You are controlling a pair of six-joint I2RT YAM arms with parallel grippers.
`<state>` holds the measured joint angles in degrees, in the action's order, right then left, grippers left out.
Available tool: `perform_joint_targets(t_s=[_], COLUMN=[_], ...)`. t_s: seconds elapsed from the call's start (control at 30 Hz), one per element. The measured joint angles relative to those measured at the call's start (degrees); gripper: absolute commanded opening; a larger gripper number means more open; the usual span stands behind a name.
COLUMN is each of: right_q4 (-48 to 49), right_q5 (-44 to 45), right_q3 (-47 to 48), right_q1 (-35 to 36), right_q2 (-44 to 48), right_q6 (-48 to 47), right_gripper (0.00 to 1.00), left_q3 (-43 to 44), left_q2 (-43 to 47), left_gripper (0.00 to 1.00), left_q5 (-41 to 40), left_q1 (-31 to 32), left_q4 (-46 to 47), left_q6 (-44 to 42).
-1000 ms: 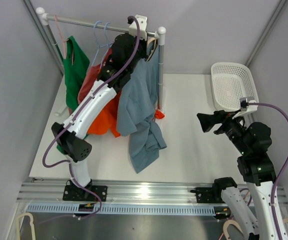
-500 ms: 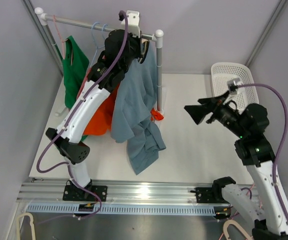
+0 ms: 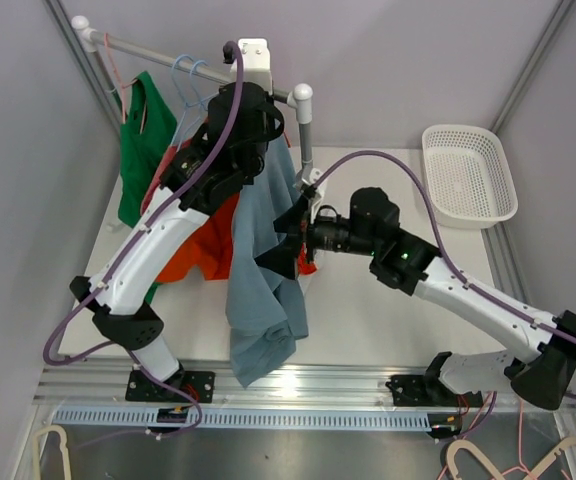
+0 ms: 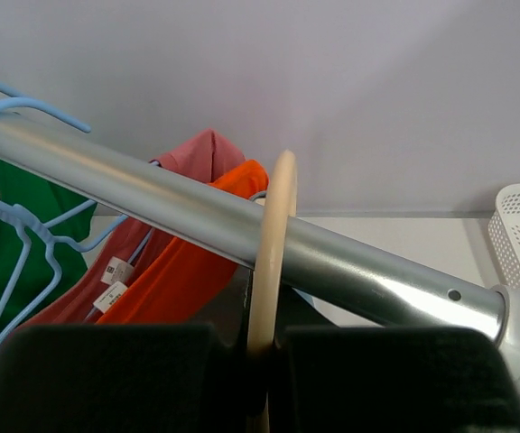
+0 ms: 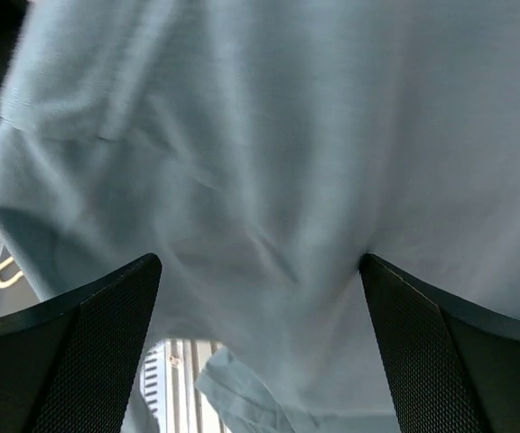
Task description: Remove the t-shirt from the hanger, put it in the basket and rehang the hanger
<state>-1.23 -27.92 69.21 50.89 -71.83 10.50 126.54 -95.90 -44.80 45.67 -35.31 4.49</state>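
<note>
White tabletop (image 3: 388, 300) lay under a metal rail (image 4: 152, 194) carrying a green top (image 3: 143, 150), a pink garment (image 4: 201, 149) and an orange one (image 3: 203, 245). At the rail's right end the left gripper (image 4: 260, 379) had its fingers clamped on the pale hook of a hanger (image 4: 273, 244) looped over the bar. The grey-blue t-shirt (image 3: 263, 270) hung from it, its hem draped down toward the table's near edge. The right gripper (image 5: 260, 298) was pressed close to the cloth, fingers spread wide. A white basket (image 3: 468, 175) sat well apart at the far right.
</note>
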Motion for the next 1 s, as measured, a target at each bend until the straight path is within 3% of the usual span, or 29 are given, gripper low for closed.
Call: perform_joint_targets(t_s=[0.13,0.3,0.4,0.57,0.73,0.9,1.0], right_q4=[3.0,3.7,2.8,0.2,-2.3,-3.7,-4.4], right_q5=[1.2,8.9,13.7,17.2,19.1,19.8,19.9], right_q3=[0.0,-0.6,-0.9,-0.8,-0.8,-0.8,-0.8], right_q1=[5.0,9.3,7.3,0.2,-5.7,-8.2,-9.5], right_q2=[-2.2,-2.1,-1.9,-1.2,-0.4,0.0,0.0], right_q6=[-1.0,-2.7,-2.7,-2.1,-1.4,-1.1,-0.9], right_gripper=[0.97,0.99,0.99,0.99,0.99,0.99,1.0], left_q3=[-0.6,-9.8,-7.6,6.4,13.4,13.9,6.8], left_q2=[0.2,3.0,-0.1,-11.4,-19.6,-20.9,-17.4], left_gripper=[0.01,0.01,0.0,0.01,0.01,0.01,0.01], left_q5=[-0.9,1.7,5.1,12.8,21.6,30.6,33.8], left_q1=[0.1,-0.2,-1.8,-6.6,-10.8,-15.1,-16.3], left_q4=[0.7,9.0,9.9,8.1,9.8,12.1,17.1], left_q6=[-0.4,-2.5,-1.9,0.5,3.3,7.1,7.7])
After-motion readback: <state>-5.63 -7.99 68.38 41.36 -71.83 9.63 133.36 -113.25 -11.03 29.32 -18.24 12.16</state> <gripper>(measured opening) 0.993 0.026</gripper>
